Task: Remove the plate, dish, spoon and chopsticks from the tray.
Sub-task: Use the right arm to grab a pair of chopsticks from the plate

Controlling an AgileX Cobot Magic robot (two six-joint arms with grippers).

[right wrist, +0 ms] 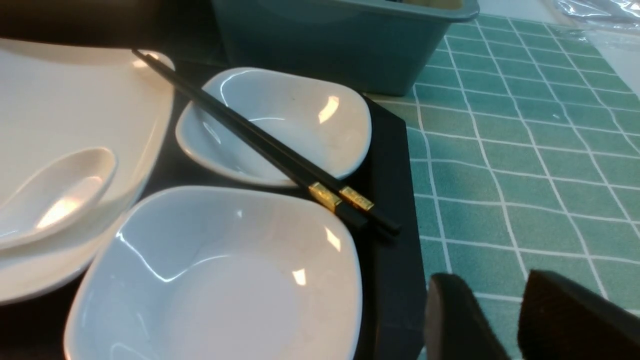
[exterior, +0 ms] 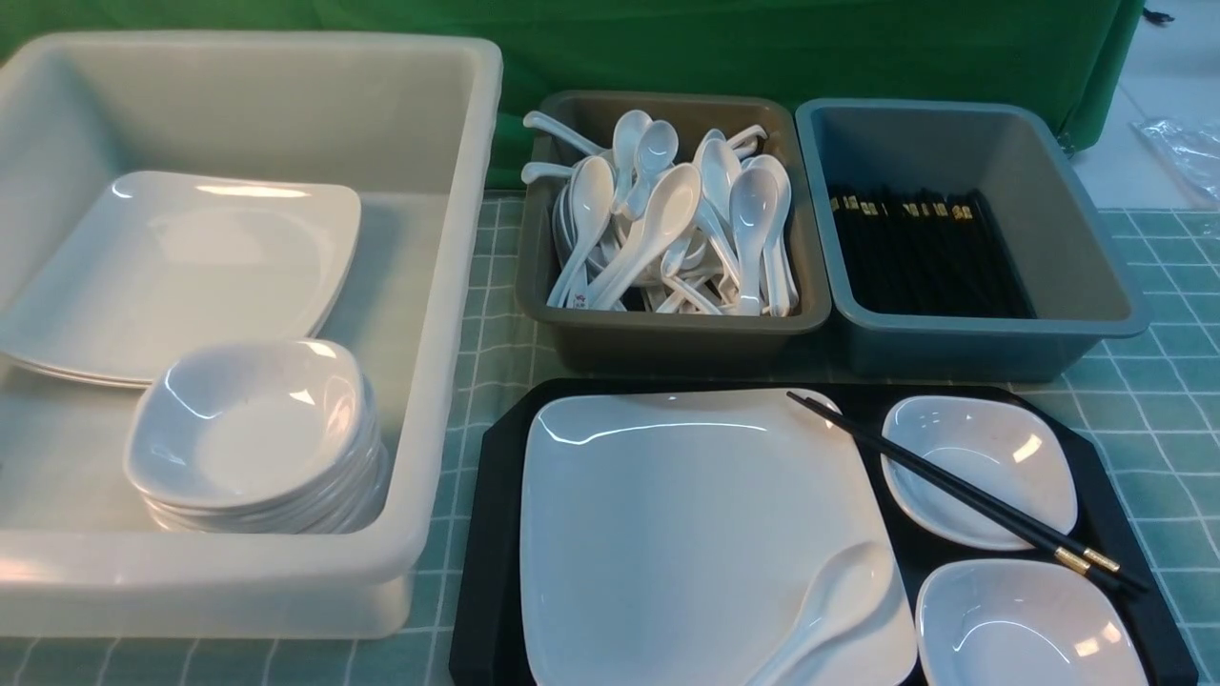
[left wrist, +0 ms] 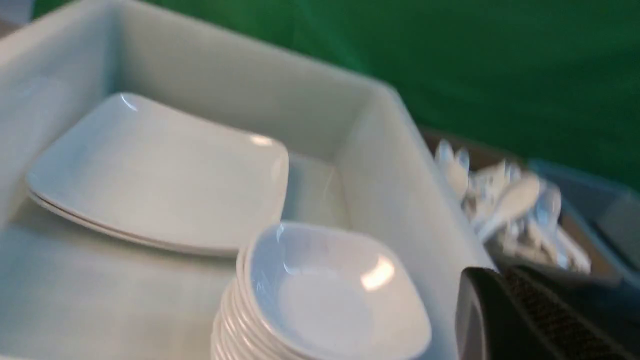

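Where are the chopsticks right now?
Front view, tray's right side: the chopsticks lie diagonally across the far small dish, tips on the plate's corner.

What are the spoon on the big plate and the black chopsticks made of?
The spoon looks like glazed ceramic or melamine: glossy white with bright reflections; I can't tell which. The chopsticks look like smooth black plastic or lacquered wood, with shiny gold bands.

No readable text, labels, numbers visible.
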